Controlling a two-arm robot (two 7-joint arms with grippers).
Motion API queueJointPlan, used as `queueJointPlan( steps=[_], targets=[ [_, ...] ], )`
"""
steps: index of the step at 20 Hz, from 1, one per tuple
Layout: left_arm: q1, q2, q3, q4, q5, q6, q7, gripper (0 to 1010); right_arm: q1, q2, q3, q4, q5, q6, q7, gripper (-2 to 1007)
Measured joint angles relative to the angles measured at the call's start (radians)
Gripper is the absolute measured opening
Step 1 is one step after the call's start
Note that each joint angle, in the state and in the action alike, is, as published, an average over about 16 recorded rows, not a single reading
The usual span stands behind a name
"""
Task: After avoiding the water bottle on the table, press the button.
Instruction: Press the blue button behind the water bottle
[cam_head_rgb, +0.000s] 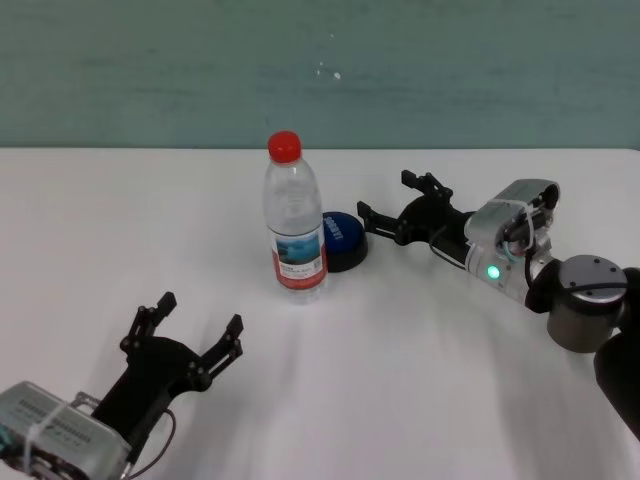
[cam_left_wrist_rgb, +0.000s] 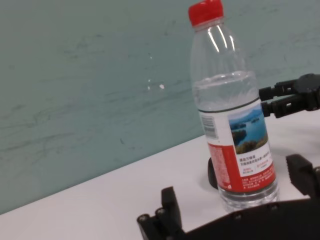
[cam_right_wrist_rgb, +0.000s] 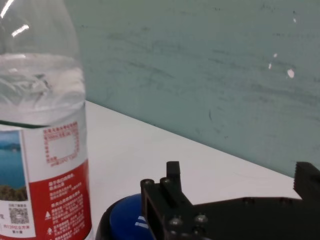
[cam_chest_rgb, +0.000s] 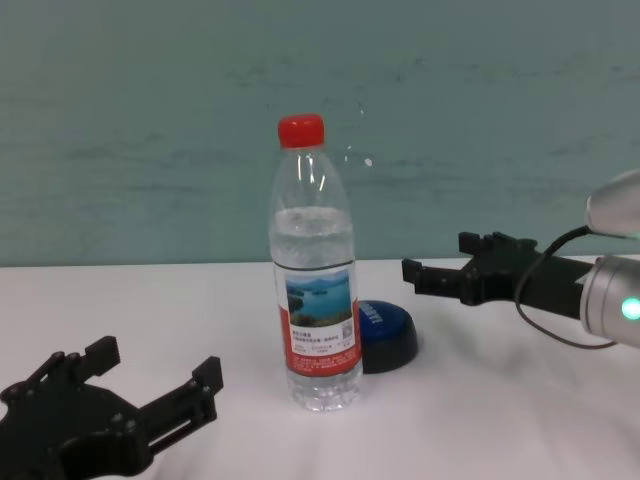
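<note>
The water bottle (cam_head_rgb: 294, 215) stands upright mid-table, red cap on, clear with a red-and-white lake label (cam_chest_rgb: 322, 330). Just right of and behind it sits the blue dome button (cam_head_rgb: 343, 240) on its black base, partly hidden by the bottle in the chest view (cam_chest_rgb: 388, 335). My right gripper (cam_head_rgb: 385, 195) is open, reaching in from the right, its fingertips just beyond the button's right edge and touching neither thing. The right wrist view shows the button (cam_right_wrist_rgb: 122, 217) below and ahead of the fingers (cam_right_wrist_rgb: 172, 175), with the bottle (cam_right_wrist_rgb: 42, 140) beside it. My left gripper (cam_head_rgb: 200, 312) rests open at the near left.
The white table (cam_head_rgb: 450, 380) stretches wide to both sides of the bottle. A teal wall (cam_head_rgb: 150, 70) rises behind the table's far edge. The left wrist view shows the bottle (cam_left_wrist_rgb: 235, 115) close ahead of the left fingers (cam_left_wrist_rgb: 170, 205).
</note>
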Motion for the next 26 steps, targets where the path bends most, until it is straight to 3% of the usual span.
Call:
queueJointPlan(
  steps=[16, 26],
  targets=[
    [0.0, 0.0, 0.0, 0.0, 0.0, 0.0, 0.0, 1000, 0.056, -0.043, -0.014, 0.128, -0.033, -0.03, 0.018, 1004],
    [0.0, 0.0, 0.0, 0.0, 0.0, 0.0, 0.0, 1000, 0.067, -0.054, -0.011, 0.174, -0.05, -0.038, 0.023, 1004]
  ],
)
